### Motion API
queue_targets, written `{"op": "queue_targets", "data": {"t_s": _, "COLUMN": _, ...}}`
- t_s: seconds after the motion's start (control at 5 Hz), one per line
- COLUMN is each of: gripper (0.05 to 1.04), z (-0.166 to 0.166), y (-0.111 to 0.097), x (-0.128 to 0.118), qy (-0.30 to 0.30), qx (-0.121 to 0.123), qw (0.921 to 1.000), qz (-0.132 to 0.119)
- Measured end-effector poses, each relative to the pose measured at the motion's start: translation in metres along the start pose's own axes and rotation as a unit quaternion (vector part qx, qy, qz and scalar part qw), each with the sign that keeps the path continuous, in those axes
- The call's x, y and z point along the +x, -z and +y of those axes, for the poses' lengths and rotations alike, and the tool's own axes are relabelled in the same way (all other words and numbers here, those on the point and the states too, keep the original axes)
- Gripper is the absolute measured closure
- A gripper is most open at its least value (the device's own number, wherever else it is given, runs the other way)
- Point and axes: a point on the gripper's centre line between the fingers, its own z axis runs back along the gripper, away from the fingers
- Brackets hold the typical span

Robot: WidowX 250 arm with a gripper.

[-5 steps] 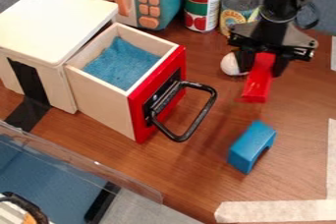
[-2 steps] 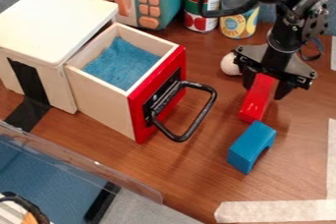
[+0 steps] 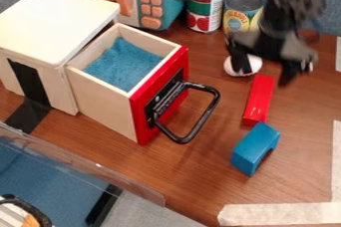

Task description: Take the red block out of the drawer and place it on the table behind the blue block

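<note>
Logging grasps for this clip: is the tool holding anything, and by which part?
Nothing is held. The tool hangs open, its fingers apart, near the red block, which lies on the table.

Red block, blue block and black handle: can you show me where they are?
Red block point(image 3: 259, 99), camera view, middle of its top.
Blue block point(image 3: 255, 141), camera view, on its top.
Black handle point(image 3: 203, 118), camera view, its outer bar.

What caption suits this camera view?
Open gripper near red block; blue block and open drawer alongside.
</note>
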Motion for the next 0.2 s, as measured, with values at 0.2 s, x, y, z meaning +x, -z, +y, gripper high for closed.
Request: {"op": "queue_targets", "data": {"t_s": 0.2, "gripper": 0.079, "z": 0.0473, "y": -0.0454, "x": -0.0024, "qy": -0.055, "qx": 0.000, "qw": 0.9984, "qz": -0.015}}
